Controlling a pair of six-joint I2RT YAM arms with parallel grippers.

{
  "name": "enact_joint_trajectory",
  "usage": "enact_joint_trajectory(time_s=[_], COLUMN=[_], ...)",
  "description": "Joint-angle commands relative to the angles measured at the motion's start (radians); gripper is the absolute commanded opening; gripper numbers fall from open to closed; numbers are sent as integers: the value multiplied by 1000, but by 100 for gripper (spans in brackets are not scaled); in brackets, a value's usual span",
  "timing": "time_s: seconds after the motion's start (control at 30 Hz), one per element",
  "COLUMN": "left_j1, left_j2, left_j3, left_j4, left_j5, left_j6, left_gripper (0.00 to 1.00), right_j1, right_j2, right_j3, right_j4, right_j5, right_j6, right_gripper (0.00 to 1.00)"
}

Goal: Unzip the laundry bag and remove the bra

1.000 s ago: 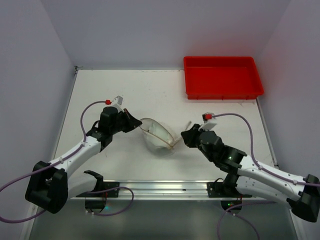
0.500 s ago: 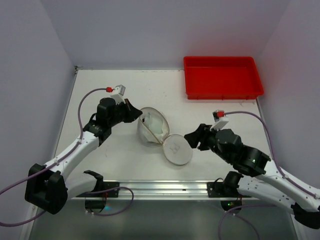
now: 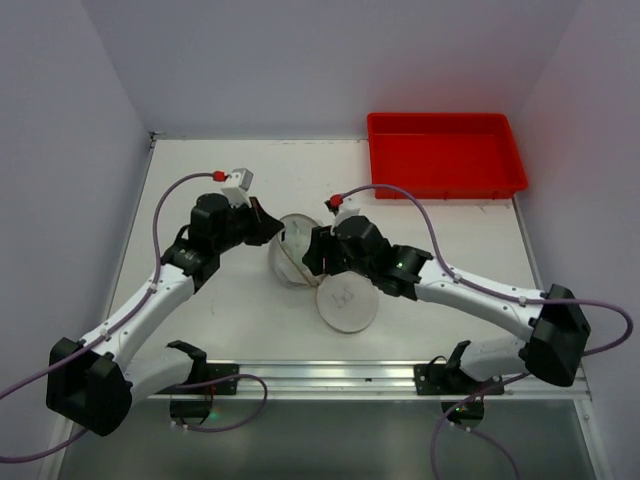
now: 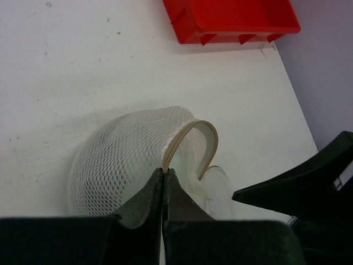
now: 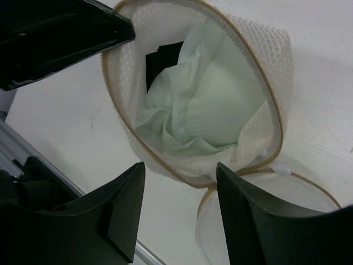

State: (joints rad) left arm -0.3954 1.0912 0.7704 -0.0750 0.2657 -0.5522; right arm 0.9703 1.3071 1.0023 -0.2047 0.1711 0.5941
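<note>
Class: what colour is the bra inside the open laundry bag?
The bra is pale mint green; clearest in right wrist view.

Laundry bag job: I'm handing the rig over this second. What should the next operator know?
Left gripper: shut, pinching the laundry bag by its rim.
Right gripper: open at the bag's mouth, holding nothing.
Bag is unzipped, with its round lid folded out flat beside it.
The pale green bra is inside.
Done: unzipping. Left: reach in, grip the bra, pull it out.
</note>
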Motion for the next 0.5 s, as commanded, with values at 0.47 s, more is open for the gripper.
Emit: enact_joint_trajectory(time_s=[0.47], left_j1=[-16], left_j2=[-62], left_j3=[-42], left_j4=[-16], left_j5=[3], left_j6=[-3], left_gripper=[0], right_j1=[4], right_j2=[354], right_j3=[173], right_j4=[192], right_j5=[186], right_j6=[-14], right_gripper=[82])
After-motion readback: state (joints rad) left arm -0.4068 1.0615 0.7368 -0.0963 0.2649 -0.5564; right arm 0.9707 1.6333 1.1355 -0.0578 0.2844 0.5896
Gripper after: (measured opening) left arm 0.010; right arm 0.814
